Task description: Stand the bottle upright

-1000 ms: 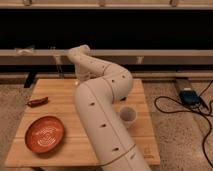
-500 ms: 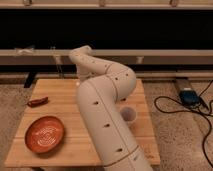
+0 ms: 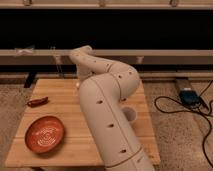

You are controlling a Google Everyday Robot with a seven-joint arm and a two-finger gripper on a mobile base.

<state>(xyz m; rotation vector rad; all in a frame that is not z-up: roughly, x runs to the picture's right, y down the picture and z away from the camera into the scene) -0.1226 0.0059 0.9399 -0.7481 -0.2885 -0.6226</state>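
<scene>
Gripper is hidden behind the thick white robot arm [image 3: 107, 115], over the back of the light wooden table [image 3: 60, 102]; its grip cannot be told. The small whitish plastic bottle seems to show just left of the arm, but not which way it lies.
</scene>
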